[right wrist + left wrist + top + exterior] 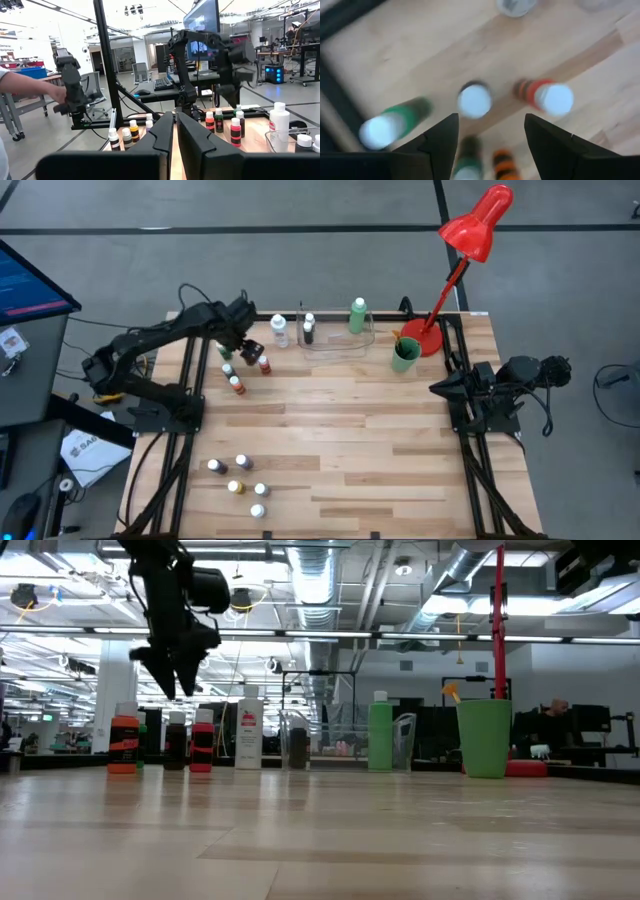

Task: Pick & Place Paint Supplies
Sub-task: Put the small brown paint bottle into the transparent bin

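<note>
My left gripper (244, 346) (490, 119) hangs open above the far-left cluster of tiny white-capped bottles and touches none. In the left wrist view a dark bottle's cap (474, 100) lies just ahead of the gap between the fingers. A red bottle (547, 96) and a green one (392, 122) flank it. In the low view the gripper (168, 680) points down, a little above the standing orange (123, 743), brown (176, 743) and red (202, 743) bottles. A second cluster (240, 478) stands near-left. My right gripper (438, 388) (175, 127) waits shut at the table's right edge.
At the far edge stand a taller white bottle (279, 330), a clear tray (338, 340) with a dark bottle (308, 331) in it, a taller green bottle (358, 316), a green cup (404, 356) and a red lamp (478, 225). A person's arm (27, 86) shows beyond the table.
</note>
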Available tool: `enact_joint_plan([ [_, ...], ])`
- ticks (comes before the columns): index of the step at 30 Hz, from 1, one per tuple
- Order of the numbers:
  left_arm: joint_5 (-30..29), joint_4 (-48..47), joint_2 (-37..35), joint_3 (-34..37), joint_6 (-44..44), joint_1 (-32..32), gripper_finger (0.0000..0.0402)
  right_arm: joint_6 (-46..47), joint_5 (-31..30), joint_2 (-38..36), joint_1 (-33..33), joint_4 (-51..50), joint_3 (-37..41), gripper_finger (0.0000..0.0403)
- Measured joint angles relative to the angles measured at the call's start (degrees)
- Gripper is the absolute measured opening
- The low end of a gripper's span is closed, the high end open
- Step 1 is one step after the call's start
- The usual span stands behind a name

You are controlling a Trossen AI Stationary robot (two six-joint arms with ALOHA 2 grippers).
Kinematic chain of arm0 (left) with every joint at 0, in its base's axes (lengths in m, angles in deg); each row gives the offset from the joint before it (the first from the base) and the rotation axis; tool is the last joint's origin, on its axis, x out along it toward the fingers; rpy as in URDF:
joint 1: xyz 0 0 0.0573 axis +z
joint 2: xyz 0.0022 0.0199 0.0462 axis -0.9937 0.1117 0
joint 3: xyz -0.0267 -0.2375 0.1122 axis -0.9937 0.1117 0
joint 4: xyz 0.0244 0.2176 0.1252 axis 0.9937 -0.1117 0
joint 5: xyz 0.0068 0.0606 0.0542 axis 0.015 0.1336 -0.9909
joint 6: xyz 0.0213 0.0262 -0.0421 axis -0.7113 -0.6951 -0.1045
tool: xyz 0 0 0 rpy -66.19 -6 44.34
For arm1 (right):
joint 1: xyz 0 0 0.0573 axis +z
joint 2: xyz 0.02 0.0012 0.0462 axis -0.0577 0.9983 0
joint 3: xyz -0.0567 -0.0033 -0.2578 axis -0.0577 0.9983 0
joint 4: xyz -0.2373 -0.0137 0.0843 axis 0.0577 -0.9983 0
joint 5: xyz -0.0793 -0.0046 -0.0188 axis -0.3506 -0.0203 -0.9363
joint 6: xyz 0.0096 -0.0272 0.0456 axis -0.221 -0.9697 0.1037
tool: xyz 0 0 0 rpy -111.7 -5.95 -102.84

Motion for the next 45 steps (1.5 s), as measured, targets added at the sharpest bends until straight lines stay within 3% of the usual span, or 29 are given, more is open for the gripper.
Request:
enact_joint_plan([
  [4, -0.04, 5.27, 0.00, 2.73, 0.67, -0.13, 0.0215, -0.01, 0.00, -0.01, 0.01, 0.00, 0.00, 0.0021],
  [11, -3.80, 5.24, 0.00, 2.83, 0.01, -0.10, 0.0214, 0.00, 0.00, -0.01, 0.01, 0.00, 0.00, 0.0021],
  [27, -3.45, 5.33, 5.04, 3.07, -1.25, -0.11, 0.0212, 0.01, 0.00, 0.00, 0.01, 0.00, 0.00, 0.0021],
  [38, -4.43, 5.18, 5.01, 3.07, -1.29, -0.11, 0.0112, -0.01, 0.00, -0.02, 0.01, 0.00, 0.00, 0.0021],
  [45, -4.43, 4.98, 4.98, 3.04, -1.03, -0.11, 0.0102, -0.01, 0.00, -0.01, 0.00, 0.00, 0.00, 0.0021],
])
